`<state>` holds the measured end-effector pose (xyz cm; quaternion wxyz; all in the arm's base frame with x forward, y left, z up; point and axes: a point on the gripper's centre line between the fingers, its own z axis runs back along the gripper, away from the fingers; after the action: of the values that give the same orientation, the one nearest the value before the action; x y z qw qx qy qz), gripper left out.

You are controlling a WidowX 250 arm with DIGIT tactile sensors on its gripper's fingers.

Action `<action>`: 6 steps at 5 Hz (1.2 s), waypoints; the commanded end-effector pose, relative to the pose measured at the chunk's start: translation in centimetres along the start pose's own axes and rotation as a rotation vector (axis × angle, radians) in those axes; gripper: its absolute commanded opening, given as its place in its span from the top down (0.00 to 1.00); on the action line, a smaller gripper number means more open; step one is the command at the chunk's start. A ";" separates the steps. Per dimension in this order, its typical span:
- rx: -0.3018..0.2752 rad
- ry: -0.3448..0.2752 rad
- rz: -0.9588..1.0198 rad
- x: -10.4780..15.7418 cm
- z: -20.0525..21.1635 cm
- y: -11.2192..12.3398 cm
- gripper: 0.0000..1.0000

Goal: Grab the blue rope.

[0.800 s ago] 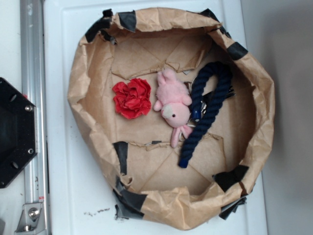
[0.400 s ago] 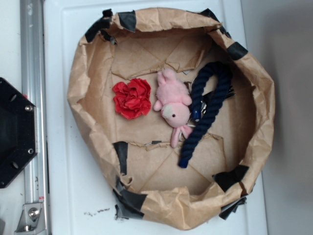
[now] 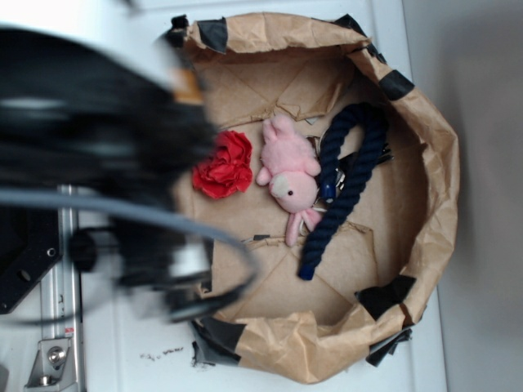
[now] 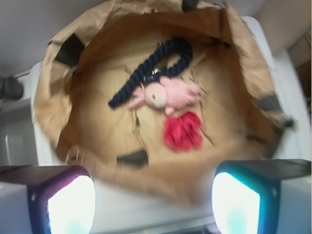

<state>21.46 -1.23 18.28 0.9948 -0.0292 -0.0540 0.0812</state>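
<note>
The blue rope (image 3: 343, 175) is thick, dark navy and bent double. It lies in the right half of the brown paper bowl (image 3: 433, 163), beside the pink plush toy (image 3: 290, 175). It also shows in the wrist view (image 4: 156, 68), far ahead at the top. My arm (image 3: 106, 155) is a dark blurred mass over the bowl's left rim. My gripper (image 4: 153, 204) is open and empty, with its fingers (image 4: 70, 204) wide apart above the bowl's near rim, well short of the rope.
A red fabric flower (image 3: 225, 163) lies left of the plush toy. The bowl has tall crumpled walls with black tape patches (image 3: 384, 296). It stands on a white surface (image 3: 131, 343). A metal rail (image 3: 57, 327) runs along the left.
My arm has swept into the exterior view from the left and now covers the bowl's left side. The rope, the toy and the flower have not moved.
</note>
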 end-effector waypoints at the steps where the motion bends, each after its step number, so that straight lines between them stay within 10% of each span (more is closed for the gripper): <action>1: 0.142 0.046 -0.125 5.1 -8.1 -1.6 0.00; 4: 0.105 0.074 -0.190 8.0 -16.2 -3.2 0.00; 5: 0.116 0.136 -0.114 7.1 -17.4 -3.6 1.00; 6: 0.124 0.201 -0.029 5.2 -18.2 -3.0 1.00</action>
<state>29.72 -4.17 1.80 0.9968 0.0274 0.0407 0.0637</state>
